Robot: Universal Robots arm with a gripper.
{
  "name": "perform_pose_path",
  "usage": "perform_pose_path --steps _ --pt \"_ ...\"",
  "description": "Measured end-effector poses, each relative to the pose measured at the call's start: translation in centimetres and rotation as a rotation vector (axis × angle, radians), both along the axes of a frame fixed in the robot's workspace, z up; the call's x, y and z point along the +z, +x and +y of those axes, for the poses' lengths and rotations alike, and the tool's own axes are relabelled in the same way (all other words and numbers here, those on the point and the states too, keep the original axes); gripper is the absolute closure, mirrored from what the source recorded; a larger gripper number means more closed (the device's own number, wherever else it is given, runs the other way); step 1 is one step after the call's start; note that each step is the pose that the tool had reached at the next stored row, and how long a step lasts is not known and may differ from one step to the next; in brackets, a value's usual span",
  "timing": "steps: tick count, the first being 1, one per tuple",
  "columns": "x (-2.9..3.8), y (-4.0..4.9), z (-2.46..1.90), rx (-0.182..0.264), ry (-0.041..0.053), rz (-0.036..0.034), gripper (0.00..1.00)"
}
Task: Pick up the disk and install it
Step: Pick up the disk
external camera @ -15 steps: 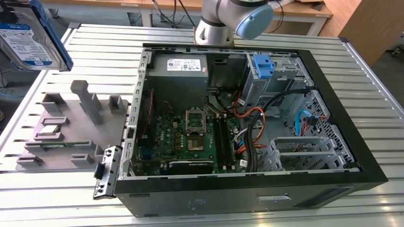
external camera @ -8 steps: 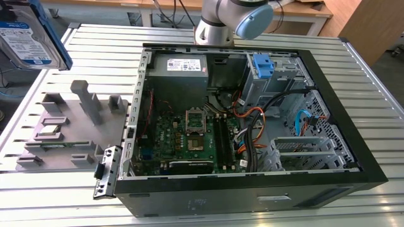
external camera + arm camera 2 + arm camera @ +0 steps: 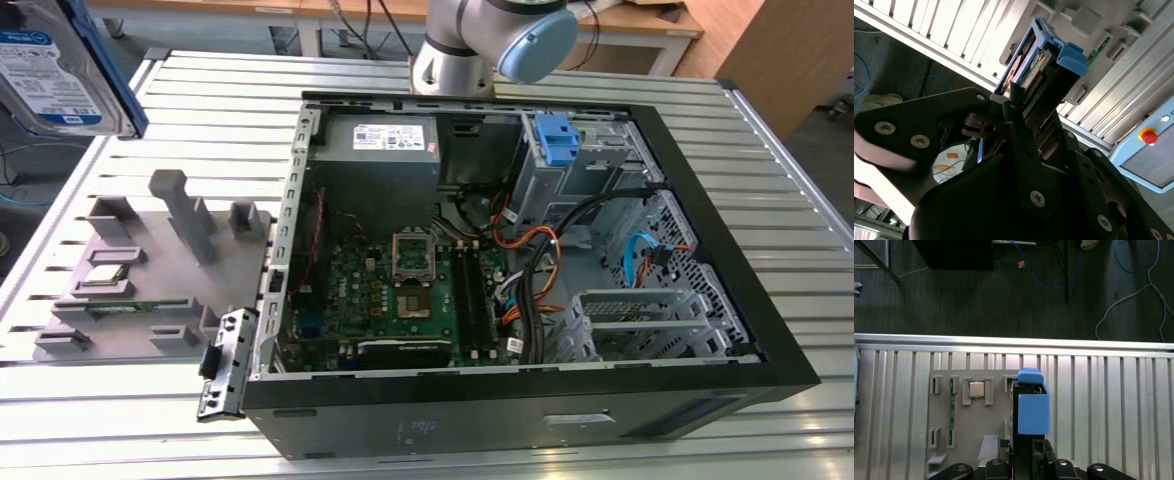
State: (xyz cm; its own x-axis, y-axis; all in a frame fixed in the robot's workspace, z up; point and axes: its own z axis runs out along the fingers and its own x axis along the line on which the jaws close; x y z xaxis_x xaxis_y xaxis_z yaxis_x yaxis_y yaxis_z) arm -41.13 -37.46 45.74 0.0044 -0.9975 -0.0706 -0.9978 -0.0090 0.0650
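Exterior view is cropping the disk (image 3: 56, 62) at the frame corner, well off the computer case (image 3: 534, 400) toward the exterior view's left. Only part of its label and blue frame is showing there. The arm (image 3: 487, 40) is getting cut off too: one grey-and-blue joint is poking up behind the case's far wall, and the rest is running out of frame.

In both wrist views the claw (image 3: 1021, 107) (image 3: 1029, 462) is clamping the disk on its edge, narrow grip, with the blue tab end pointing away from the claw. The claw's body is covering the near end of the disk, so the exact contact line is hard to make out.

The wrist is pointing down at the slatted table (image 3: 1114, 405). It's holding the disk in the air, apart from the grey parts tray (image 3: 969, 415), which is lying beside the case. Inside the case a blue caddy (image 3: 554, 140) is sitting at the far corner.
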Motion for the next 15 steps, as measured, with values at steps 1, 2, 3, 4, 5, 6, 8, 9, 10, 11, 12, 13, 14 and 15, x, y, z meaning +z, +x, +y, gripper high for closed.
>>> perform_pose_path --steps 1,2,3,4,5,6,8,9,10,11,12,13,14,15 --pt "0.20 0.00 0.00 0.000 0.0001 0.0000 0.65" --pt "0.39 0.00 0.00 0.000 0.0004 -0.0001 0.65" --pt "0.57 0.00 0.00 0.000 0.0005 -0.0002 0.65" --pt "0.78 0.00 0.00 0.000 0.0005 -0.0002 0.65" --pt "0.96 0.00 0.00 0.000 0.0006 -0.0001 0.65" --pt "1.15 0.00 0.00 0.000 0.0005 0.0000 0.65" --pt "1.52 0.00 0.00 0.000 0.0007 -0.0001 0.65" --pt "1.70 0.00 0.00 0.000 0.0007 -0.0001 0.65" --pt "1.87 0.00 0.00 0.000 0.0009 -0.0002 0.65" --pt "2.06 0.00 0.00 0.000 0.0009 -0.0001 0.65" --pt "2.24 0.00 0.00 0.000 0.0010 -0.0001 0.65" --pt "2.42 0.00 0.00 0.000 0.0009 0.0000 0.65" --pt "2.58 0.00 0.00 0.000 0.0010 -0.0001 0.65" --pt "2.74 0.00 0.00 0.000 0.0010 -0.0001 0.65"
